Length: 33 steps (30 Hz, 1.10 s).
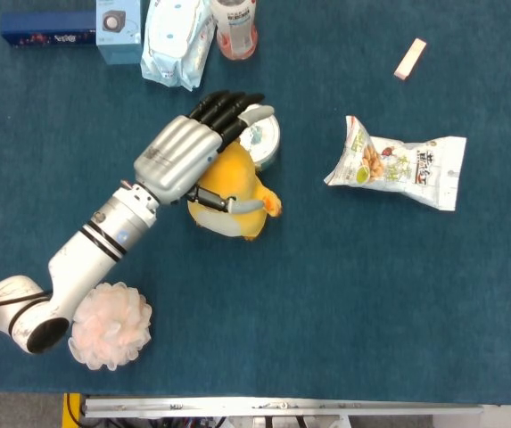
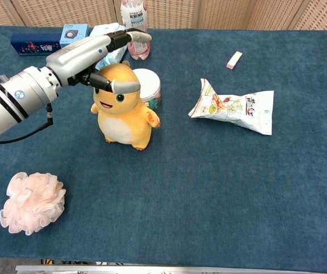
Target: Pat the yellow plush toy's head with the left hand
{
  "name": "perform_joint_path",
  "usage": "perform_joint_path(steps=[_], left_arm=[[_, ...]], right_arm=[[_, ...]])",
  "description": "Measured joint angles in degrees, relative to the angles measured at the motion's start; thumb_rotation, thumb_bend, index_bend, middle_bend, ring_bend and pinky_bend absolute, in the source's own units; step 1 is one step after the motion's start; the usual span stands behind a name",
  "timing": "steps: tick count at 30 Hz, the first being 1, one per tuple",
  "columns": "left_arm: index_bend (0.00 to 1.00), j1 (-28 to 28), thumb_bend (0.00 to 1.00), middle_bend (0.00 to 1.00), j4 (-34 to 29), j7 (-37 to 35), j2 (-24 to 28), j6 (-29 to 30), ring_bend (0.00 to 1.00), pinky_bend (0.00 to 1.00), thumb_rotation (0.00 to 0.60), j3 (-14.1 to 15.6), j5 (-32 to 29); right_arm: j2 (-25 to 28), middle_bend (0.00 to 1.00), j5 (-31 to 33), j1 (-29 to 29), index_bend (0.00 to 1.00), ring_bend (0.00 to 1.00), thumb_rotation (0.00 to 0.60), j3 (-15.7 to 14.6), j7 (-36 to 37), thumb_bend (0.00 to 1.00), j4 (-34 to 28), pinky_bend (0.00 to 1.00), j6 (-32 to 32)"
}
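Observation:
The yellow plush toy [image 2: 123, 108] stands upright on the blue cloth, facing the robot; from the head view it shows as a yellow body [image 1: 234, 189] partly under my arm. My left hand [image 2: 97, 52] hovers flat above its head, fingers stretched out and apart, palm down, holding nothing. In the chest view a small gap shows between the palm and the toy's head, while the thumb sits by its brow. In the head view the left hand [image 1: 184, 152] covers only part of the toy's head. The right hand shows in neither view.
A white round tin [image 2: 147, 85] stands just behind the toy. A snack bag [image 2: 234, 109] lies to the right, a small eraser-like block [image 2: 234, 59] beyond it. Boxes [image 2: 44, 41], a wipes pack [image 1: 177, 40] and a bottle [image 2: 134, 23] line the far edge. A pink bath puff [image 2: 32, 202] lies front left.

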Motion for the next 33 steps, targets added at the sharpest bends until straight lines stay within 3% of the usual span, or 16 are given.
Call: perform_joint_path(steps=[24,33], left_arm=[[0.08,-1.54,0.03,0.06,2.45,3.63,-2.54,-3.37,0.01,0.0,0.21,0.87,-2.92],[0.08,-1.4,0.03,0.06,4.2,3.56,-2.96,-3.32,0.01,0.0,0.21,-0.17,-5.18]], right_arm=[[0.46,0.4,0.26,-0.64,0.32,0.3,0.6,0.01,0.5,0.11,0.02,0.36,0.39],[0.54,0.4,0.31,-0.7,0.32,0.3,0.6,0.07,0.58,0.11,0.09,0.36,0.4]])
